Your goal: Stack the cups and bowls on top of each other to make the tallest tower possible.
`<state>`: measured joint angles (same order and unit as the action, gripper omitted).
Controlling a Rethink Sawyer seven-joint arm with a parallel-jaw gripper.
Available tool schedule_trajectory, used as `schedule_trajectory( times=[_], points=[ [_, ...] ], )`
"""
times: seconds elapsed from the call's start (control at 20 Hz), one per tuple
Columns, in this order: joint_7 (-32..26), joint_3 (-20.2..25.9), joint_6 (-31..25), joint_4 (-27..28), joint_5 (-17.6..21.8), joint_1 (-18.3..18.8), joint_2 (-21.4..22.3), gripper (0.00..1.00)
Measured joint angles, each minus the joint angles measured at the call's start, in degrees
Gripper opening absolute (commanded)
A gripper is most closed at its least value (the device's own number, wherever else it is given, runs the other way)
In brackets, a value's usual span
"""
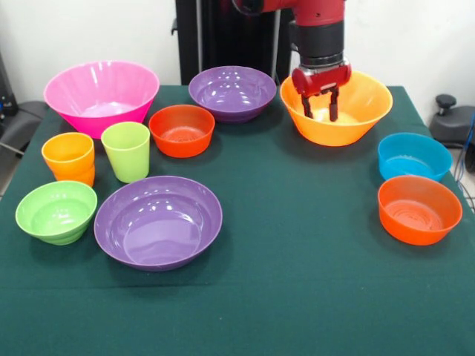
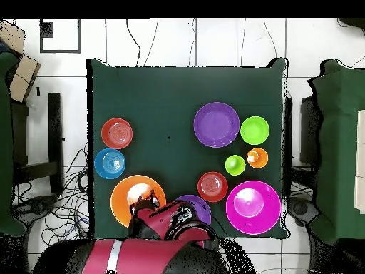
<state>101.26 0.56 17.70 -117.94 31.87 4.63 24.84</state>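
Tool (image 1: pixel 320 104) fingers apart over yellow-orange bowl (image 1: pixel 364 111), arm hiding purple bowl (image 2: pixel 197 207)

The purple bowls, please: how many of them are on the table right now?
2. One purple bowl sits at the front beside the small green bowl; the other purple bowl sits at the back between the pink bowl and the orange bowl. None seem hidden.

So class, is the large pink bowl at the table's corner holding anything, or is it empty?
Empty. The front view shows the pink bowl upright with only its bare inside, and the overhead view shows the same.
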Motion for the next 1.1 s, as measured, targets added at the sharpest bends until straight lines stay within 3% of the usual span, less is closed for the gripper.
schedule_trajectory(
  times=[1.1],
  points=[
    [0.00, -0.25, -0.04, 1.06, -0.40, 2.08, 1.15, 1.00]
  ],
)
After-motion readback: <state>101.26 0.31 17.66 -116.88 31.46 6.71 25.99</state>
